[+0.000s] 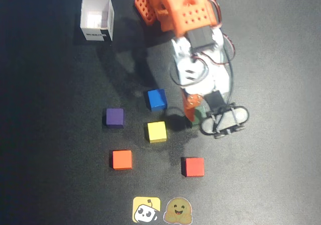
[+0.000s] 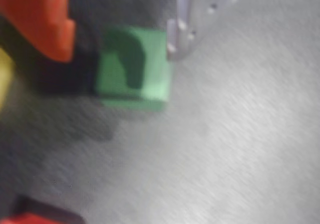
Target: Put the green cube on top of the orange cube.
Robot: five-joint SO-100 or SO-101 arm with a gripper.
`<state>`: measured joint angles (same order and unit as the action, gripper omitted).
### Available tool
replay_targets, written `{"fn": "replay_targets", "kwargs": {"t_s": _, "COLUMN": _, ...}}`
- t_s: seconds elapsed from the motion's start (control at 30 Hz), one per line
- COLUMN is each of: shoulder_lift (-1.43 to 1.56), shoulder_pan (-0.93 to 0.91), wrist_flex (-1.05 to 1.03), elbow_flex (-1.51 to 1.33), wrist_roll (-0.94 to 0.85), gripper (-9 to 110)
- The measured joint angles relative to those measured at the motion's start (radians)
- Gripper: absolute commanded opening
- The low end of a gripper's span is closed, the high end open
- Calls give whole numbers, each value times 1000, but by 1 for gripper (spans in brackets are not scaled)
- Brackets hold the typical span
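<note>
Matte green cube (image 2: 132, 69) between hand (image 2: 120, 34) fingers — grip seemingly closed, blurry.

The arm (image 1: 193, 44) is built from orange printed segments near the base and white ones further out. A grid of small round holes is seen on the orange upper housing. Black servo blocks are set between the shells, and thin black cables loop along the white section. The gripper (image 1: 198, 115) is made up of one orange finger (image 2: 42, 19) and one pale finger (image 2: 187, 21) with small holes.
</note>
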<state>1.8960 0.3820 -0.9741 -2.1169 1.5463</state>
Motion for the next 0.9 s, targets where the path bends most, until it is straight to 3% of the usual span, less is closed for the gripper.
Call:
{"fn": "replay_targets", "kwargs": {"t_s": 0.3, "shoulder_lift": -23, "shoulder_pan": -6, "wrist_flex": 94, "elbow_flex": -109, "wrist_roll": 9, "gripper": 22}}
{"fn": "replay_targets", "kwargs": {"t_s": 0.9, "shoulder_lift": -83, "shoulder_pan": 48, "wrist_flex": 291, "elbow_flex": -250, "wrist_roll": 54, "gripper": 22}}
